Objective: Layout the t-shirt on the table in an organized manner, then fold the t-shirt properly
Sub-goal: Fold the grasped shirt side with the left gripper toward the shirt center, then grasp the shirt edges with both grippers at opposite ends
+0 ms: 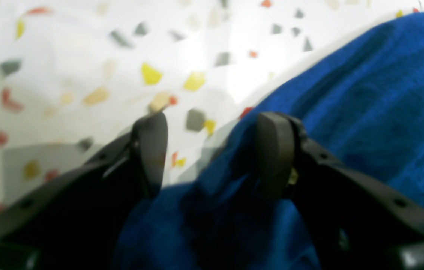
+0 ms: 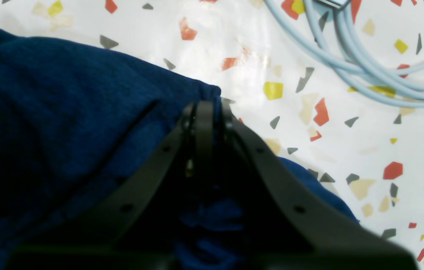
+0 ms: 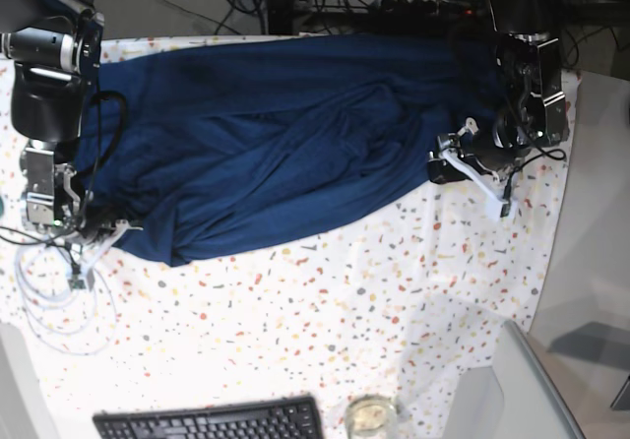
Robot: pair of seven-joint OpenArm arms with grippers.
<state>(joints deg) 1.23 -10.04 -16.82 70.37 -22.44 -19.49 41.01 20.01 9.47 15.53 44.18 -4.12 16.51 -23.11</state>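
Navy knit, still pretty rumpled: the t-shirt [image 3: 285, 144] lies stretched across the far half of the table [image 3: 325, 321], with diagonal ridges running through the middle and its near edge sagging from one arm to the other, so you're in the laying-out stage, not folding yet. Your right gripper [image 2: 204, 112] has its jaws pinched tight on a corner of the cloth, with fabric bunched under the fingers in the right wrist view. Your left gripper [image 1: 212, 150] has its jaws standing apart, one finger over bare table and the other over the shirt's edge, so to my eye it's straddling the hem without a grip. If I were you I'd get that left hem seated deep between the pads before closing, grab only as many layers as you mean to, then pull both ends apart gently and evenly so the ridges flatten instead of dragging the whole thing sideways. Knit stretches, so I'd guess a hard tug just warps it. The speckled cloth looks smooth and a bit shiny, so the shirt probably slides easily. Watch the pale cables [image 2: 365, 75] looped on the table just beside your right gripper; they could snag. There's plenty of bare table toward the near side for folding, but a keyboard [image 3: 207, 421] and a small glass [image 3: 369, 415] sit at the near edge, well clear of the shirt.
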